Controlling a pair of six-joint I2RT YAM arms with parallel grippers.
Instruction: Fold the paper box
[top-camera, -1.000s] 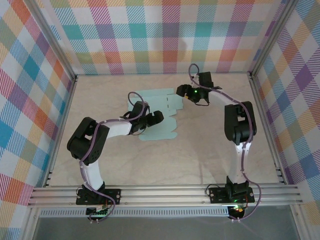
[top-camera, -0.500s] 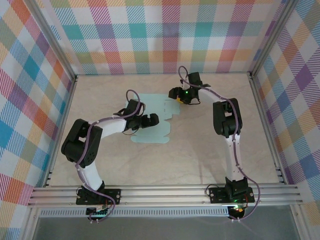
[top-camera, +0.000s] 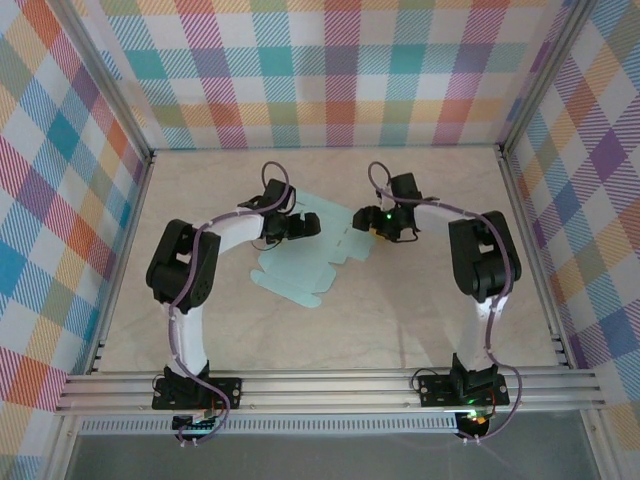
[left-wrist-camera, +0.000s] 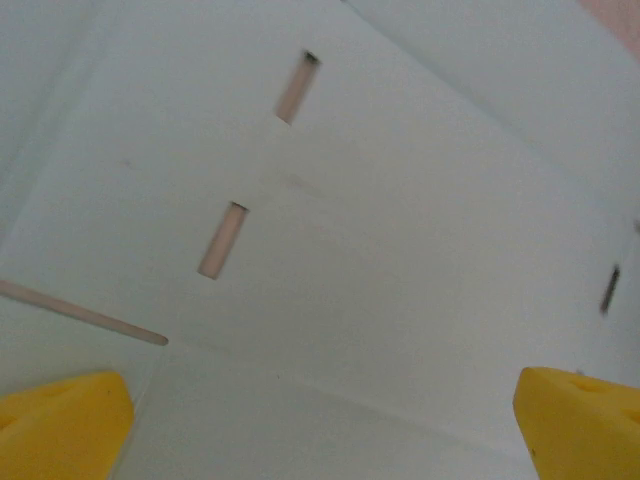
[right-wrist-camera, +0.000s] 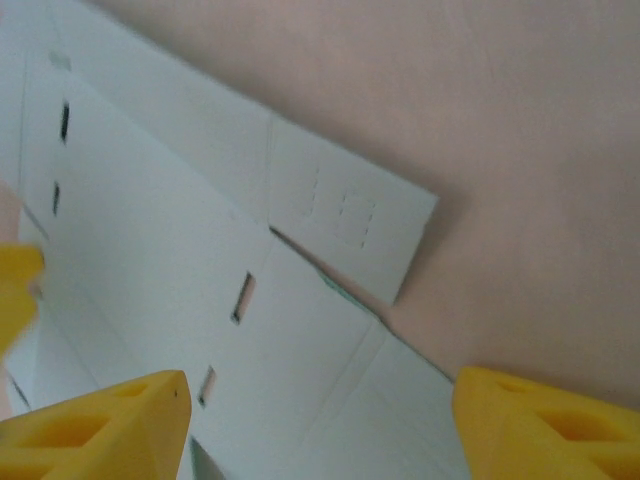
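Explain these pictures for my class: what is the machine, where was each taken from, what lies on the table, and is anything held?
The machine is two small robot arms bolted side by side at the near edge of a table. Each ends in a two-finger pincer. The wide picture looks down from above and behind them: left pincer, right pincer. The two close-ups come from cameras on the wrists, looking past each pincer's yellow fingertips. On the table lies the paper box, a flat mint-coloured card sheet with slots and flaps, not yet folded. Both pincers stand open over the sheet; nothing is gripped.
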